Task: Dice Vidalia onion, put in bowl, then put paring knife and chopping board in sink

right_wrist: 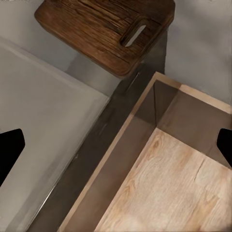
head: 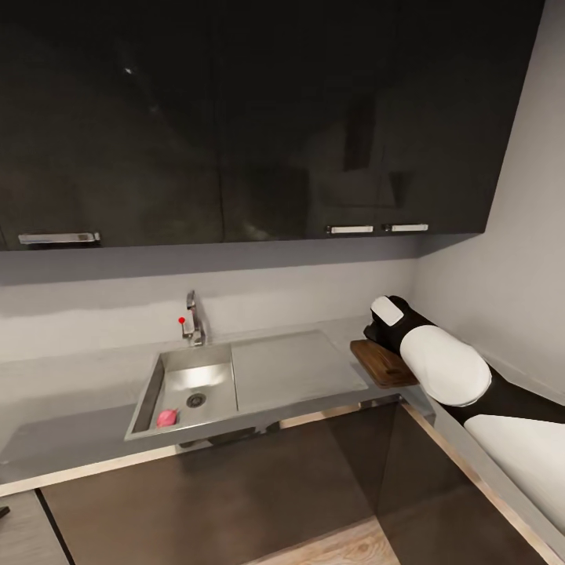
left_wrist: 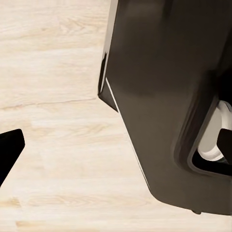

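Where arm [head: 443, 365] overlaps, chopping board [head: 379, 362] partly hidden, bowl unseen.

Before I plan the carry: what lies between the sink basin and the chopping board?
Head view: the sink's flat steel drainboard lies between the basin and the chopping board; nothing rests on it.

Glossy black upper cabinets [head: 235, 125] hang on a pale grey wall [head: 502, 235] above light wood floor [head: 353, 549].
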`<state>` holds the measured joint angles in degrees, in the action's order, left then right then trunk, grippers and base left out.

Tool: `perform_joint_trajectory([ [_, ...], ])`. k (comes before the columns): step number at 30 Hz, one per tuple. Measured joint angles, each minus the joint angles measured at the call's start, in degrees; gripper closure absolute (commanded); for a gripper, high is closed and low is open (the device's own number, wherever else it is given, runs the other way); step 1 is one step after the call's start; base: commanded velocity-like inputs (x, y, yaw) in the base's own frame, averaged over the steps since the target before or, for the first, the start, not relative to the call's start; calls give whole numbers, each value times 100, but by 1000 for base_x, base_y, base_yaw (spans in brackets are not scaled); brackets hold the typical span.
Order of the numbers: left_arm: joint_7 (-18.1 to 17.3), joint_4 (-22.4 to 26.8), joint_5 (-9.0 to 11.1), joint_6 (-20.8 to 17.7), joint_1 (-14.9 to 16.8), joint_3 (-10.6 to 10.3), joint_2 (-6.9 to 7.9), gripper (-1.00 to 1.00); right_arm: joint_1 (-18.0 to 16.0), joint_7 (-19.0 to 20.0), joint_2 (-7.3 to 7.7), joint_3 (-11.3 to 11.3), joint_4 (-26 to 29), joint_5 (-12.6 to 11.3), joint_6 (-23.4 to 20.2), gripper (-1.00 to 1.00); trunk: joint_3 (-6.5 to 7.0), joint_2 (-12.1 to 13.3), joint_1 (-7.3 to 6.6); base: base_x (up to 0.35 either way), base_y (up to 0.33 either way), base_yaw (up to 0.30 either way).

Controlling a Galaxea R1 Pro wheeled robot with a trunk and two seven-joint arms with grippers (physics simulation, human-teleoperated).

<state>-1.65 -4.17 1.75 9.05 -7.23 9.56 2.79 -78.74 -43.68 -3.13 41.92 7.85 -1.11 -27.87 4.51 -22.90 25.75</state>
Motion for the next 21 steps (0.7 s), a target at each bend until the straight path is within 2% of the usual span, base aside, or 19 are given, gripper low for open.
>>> perform_joint_trajectory([
  [10, -2, 0, -1, 5, 1, 0, 2, -100, 5, -49, -7, -7, 0, -2, 1, -100, 0, 0, -1, 202, 0, 0],
  [16, -2, 0, -2, 5, 1, 0, 0, -100, 4, -45, -11, -10, -4, -1, 1, -100, 0, 0, 1, 64, -12, 0],
  [21, -6, 0, -7, 11, 1, -1, 0, -100, 5, -53, -9, -8, -5, -1, 1, -100, 0, 0, -1, 146, -127, 0],
])
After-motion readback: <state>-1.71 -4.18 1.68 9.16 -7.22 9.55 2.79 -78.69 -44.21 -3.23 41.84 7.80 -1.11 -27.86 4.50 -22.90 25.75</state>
